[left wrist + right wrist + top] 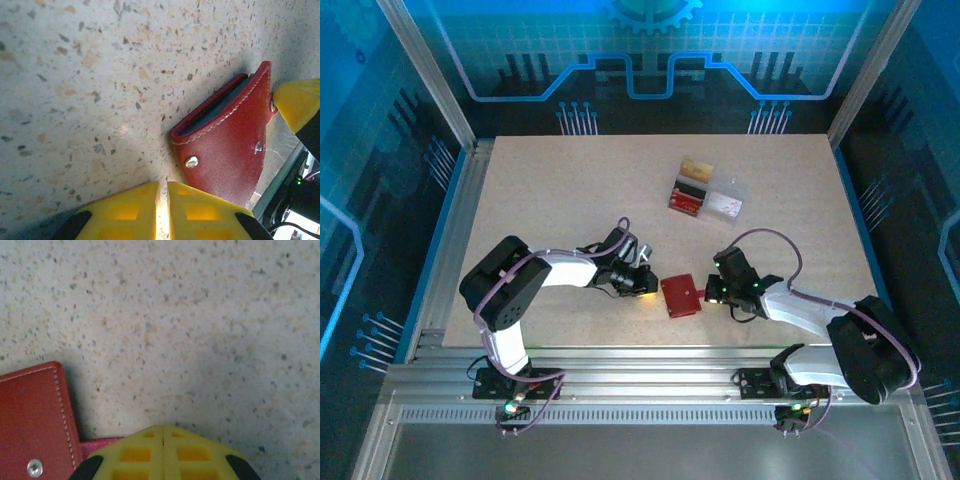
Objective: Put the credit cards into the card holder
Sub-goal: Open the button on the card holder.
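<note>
Stitching in pale thread edges the small dark red leather-like folding card holder (225, 150), which lies flat on the table near the front edge, between the two grippers in the top view (681, 295). Two silver snap studs show on its flap, and the left wrist view looks into its slightly gaping mouth, where a dark teal lining shows (what sits inside, I cannot tell).

The left gripper (163, 192) has its yellow fingers slightly apart, nothing visible between them, just beside the holder's corner. The right gripper (164, 432) has its fingers pressed together, at the opposite side; a pinkish-red strip from the holder (30, 420) runs under their tips, and I cannot tell whether it is caught.

Farther back stand dark red ribbed pieces (688, 197), a clear plastic rectangular box (725, 204) with pale contents too small to read, and a small tan block (696, 167).

The pale speckled table (570, 200) sits inside an aluminium frame (620, 380) with blue-lit patterned wall panels (640, 60).
</note>
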Action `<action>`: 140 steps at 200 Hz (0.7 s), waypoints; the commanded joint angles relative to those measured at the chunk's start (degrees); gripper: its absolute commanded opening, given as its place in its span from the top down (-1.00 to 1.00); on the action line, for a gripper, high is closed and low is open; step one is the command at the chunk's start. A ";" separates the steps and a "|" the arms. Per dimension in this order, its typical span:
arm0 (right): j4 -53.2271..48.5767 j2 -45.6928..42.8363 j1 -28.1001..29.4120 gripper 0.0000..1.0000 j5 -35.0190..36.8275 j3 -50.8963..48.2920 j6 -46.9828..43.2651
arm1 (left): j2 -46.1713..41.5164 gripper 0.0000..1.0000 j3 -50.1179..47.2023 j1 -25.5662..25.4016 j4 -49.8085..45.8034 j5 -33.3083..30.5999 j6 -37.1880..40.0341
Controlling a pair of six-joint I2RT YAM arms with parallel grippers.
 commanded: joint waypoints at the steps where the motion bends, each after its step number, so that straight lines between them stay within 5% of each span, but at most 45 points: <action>1: 0.60 2.94 -0.36 0.62 3.02 -0.74 2.57 | 2.55 0.74 0.11 -0.53 -2.09 -2.16 1.44; 36: -7.67 -1.38 4.74 0.47 13.18 2.43 3.46 | 3.09 0.74 0.37 -0.69 -2.30 -2.29 1.52; 60: -16.99 -5.40 10.38 0.14 19.34 8.16 2.80 | 3.35 0.74 0.48 -0.70 -2.32 -2.38 1.38; 93: -19.71 -5.27 14.52 -0.12 13.61 14.11 -0.56 | 4.04 0.74 0.87 -0.71 -2.59 -2.37 1.35; 140: -12.67 3.50 14.52 0.31 0.97 16.97 -3.38 | 3.88 0.74 0.94 -0.71 -2.89 -2.38 1.39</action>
